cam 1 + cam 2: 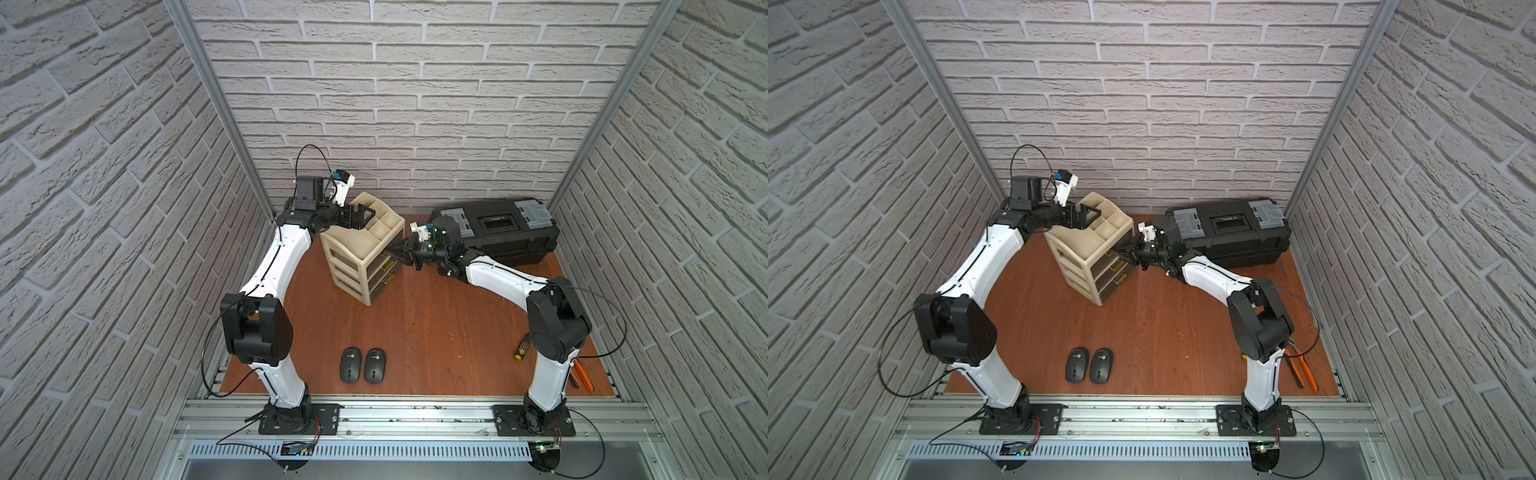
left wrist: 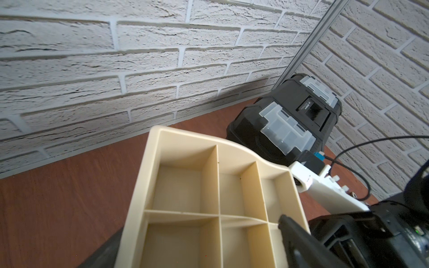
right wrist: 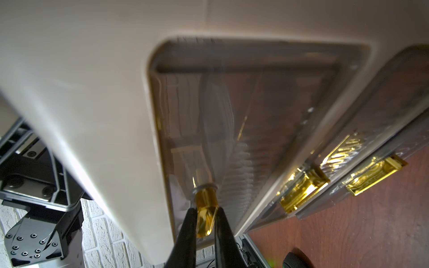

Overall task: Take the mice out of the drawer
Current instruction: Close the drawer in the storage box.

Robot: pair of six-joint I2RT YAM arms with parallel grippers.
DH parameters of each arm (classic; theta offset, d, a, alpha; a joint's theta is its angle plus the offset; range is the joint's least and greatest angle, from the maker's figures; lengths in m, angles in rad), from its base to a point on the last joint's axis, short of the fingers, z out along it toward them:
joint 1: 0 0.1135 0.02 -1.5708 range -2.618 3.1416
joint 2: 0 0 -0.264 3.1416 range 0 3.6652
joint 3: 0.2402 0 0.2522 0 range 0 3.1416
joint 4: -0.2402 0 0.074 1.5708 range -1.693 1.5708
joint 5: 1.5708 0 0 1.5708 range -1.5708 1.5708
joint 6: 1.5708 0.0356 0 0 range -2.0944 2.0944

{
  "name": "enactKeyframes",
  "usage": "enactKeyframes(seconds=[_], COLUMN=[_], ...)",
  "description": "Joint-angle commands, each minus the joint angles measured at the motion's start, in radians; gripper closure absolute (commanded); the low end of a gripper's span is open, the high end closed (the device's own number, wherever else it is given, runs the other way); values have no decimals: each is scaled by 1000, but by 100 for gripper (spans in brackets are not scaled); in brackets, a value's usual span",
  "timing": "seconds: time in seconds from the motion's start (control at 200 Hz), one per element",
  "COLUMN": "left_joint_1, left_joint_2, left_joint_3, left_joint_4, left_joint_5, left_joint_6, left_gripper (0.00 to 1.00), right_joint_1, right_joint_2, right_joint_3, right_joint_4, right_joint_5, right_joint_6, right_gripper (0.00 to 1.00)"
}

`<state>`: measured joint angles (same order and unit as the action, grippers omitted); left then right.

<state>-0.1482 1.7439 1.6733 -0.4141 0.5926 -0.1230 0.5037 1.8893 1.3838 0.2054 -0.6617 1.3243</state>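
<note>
Two black mice (image 1: 349, 365) (image 1: 374, 365) lie side by side near the table's front edge, in both top views (image 1: 1077, 365) (image 1: 1101, 365). The beige drawer unit (image 1: 353, 257) stands at the back, turned at an angle. My right gripper (image 3: 205, 214) (image 1: 392, 252) is shut on the amber handle (image 3: 205, 199) of the top drawer (image 3: 243, 111), whose front sits in its frame. What lies inside is hidden behind the cloudy front. My left gripper (image 1: 360, 216) (image 2: 202, 228) stands open astride the unit's top tray (image 2: 148, 176), with one finger (image 2: 292, 229) at its edge.
A black toolbox (image 1: 494, 232) stands at the back right, close behind my right arm. A yellow-capped tool handle (image 1: 521, 347) and orange pliers (image 1: 582, 376) lie by the right arm's base. Brick-pattern walls close in three sides.
</note>
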Motion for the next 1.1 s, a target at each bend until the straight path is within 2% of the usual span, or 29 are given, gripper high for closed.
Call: enactKeyframes(seconds=[0.0, 0.235, 0.395, 0.56, 0.79, 0.945, 1.095], left_joint_1=[-53, -70, -72, -87, -105, -118, -157], left_joint_2=[37, 33, 38, 45, 54, 50, 45], left_joint_3=[-59, -69, -71, -75, -73, -83, -89], left_joint_4=[-114, -117, -118, -124, -140, -141, -164], left_joint_5=[133, 125, 112, 83, 33, 2, -63], left_joint_6=[-25, -34, -40, -41, -46, -76, -100], left_gripper=[4, 4, 4, 4, 4, 4, 4], right_joint_1=[65, 79, 73, 56, 34, -5, -14], right_joint_2=[1, -114, -204, -291, -393, -465, -509], right_joint_3=[4, -152, -261, -351, -449, -589, -665], right_joint_4=[98, 99, 81, 87, 80, 241, 298], right_joint_5=[0, 80, 109, 120, 166, 212, 252], right_joint_6=[-26, -53, -91, -106, -133, -78, -72], right_gripper=[93, 87, 79, 67, 68, 71, 70])
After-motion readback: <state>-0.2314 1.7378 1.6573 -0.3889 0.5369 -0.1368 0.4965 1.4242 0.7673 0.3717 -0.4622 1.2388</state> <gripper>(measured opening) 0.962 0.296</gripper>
